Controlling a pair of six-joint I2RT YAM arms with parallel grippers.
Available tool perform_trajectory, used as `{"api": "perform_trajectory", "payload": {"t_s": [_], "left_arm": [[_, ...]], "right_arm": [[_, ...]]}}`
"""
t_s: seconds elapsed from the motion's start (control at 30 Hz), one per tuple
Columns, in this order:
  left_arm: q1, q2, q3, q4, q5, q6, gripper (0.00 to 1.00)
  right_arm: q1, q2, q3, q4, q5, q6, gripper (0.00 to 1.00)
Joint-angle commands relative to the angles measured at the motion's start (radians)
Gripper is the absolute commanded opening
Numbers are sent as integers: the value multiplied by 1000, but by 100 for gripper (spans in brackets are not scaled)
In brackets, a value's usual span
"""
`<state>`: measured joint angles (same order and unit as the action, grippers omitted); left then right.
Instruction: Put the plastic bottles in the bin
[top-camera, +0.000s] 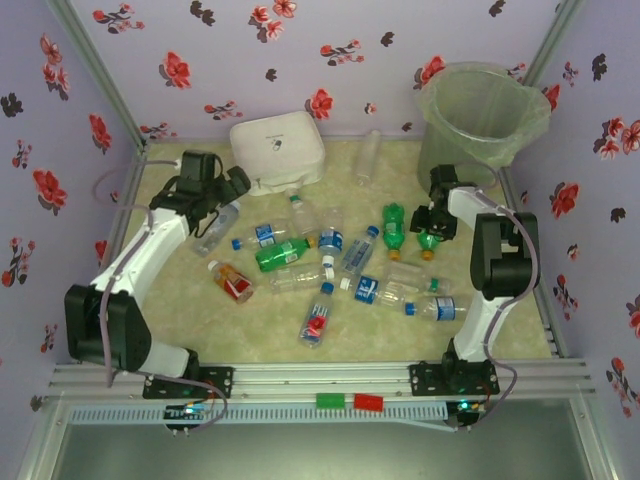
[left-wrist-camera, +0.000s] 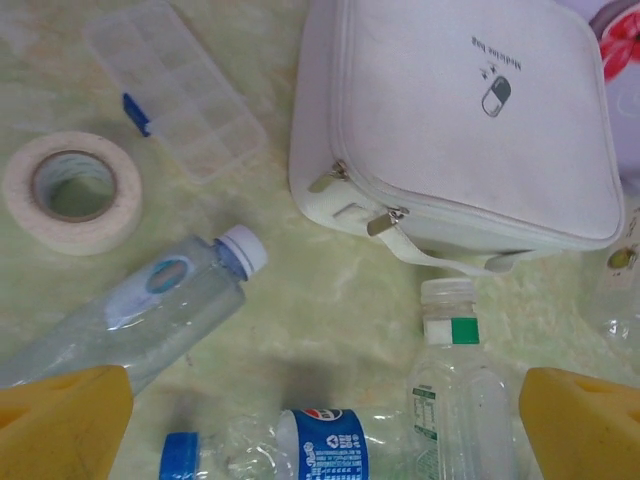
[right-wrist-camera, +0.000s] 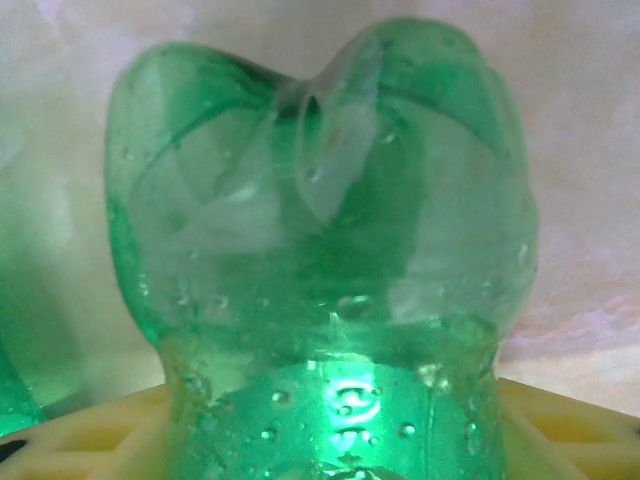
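Observation:
Several plastic bottles lie scattered across the pale table, most of them clear, some with blue caps. My right gripper is down at the right of the pile, its yellow fingers pressed on both sides of a green bottle whose dented base looms close in the right wrist view. A second green bottle lies just left of it. The bin, a translucent green bucket with a bag liner, stands at the back right. My left gripper hangs open over a blue-labelled bottle, between a white-capped bottle and a clear green-labelled bottle.
A white zipped case sits at the back centre, close to my left gripper. Beside it in the left wrist view are a tape roll and a clear compartment box. One clear bottle lies apart near the back wall.

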<state>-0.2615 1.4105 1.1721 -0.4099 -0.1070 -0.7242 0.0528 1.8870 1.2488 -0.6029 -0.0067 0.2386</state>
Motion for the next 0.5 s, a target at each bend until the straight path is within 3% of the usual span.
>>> {"api": "perform_trajectory", "payload": {"t_s": [0.0,0.3,0.47], "left_arm": [[17,-69,-50,97,4,-34,100],[48,-77,-66,157,18,-38,100],[64,-27,-65,247,93,-56,100]], "right_arm": [[7,-1,4,8,10,-6,58],[27,-175,-18,-39,8,-12,48],[102,-316,3,-79,-40,-29,46]]}}
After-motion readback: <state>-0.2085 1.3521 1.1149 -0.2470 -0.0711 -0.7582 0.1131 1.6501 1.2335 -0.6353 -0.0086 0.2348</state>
